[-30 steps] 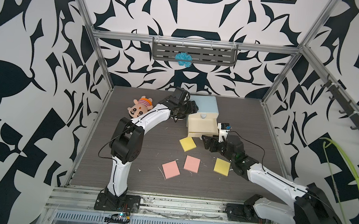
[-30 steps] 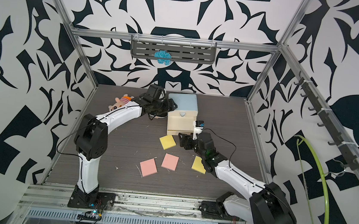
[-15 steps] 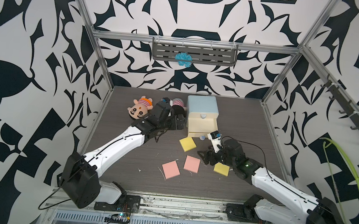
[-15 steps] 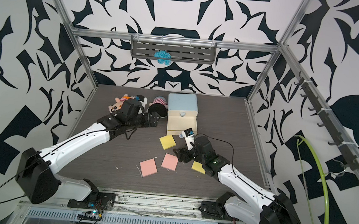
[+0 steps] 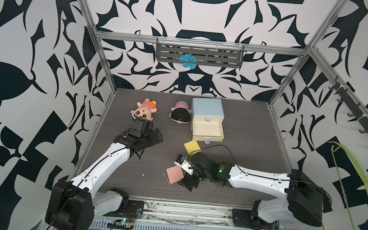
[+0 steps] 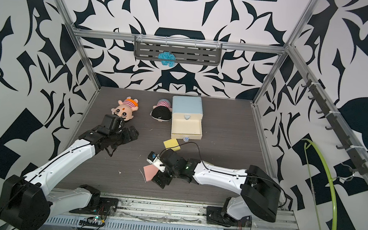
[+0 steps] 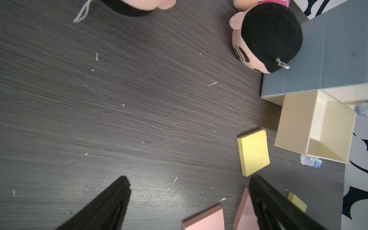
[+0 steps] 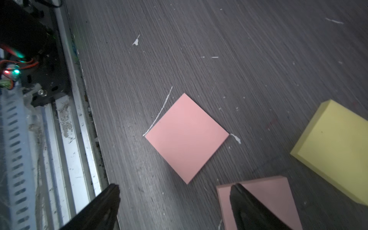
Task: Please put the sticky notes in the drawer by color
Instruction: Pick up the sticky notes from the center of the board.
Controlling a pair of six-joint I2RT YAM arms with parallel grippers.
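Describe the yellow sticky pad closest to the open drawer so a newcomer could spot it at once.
Find the pale blue cabinet at the back of the dark table, with one cream drawer pulled out. Just in front of that drawer's corner, beside its knob, lies the yellow pad. Unlike the pink pad nearer the front rail, it is yellow.
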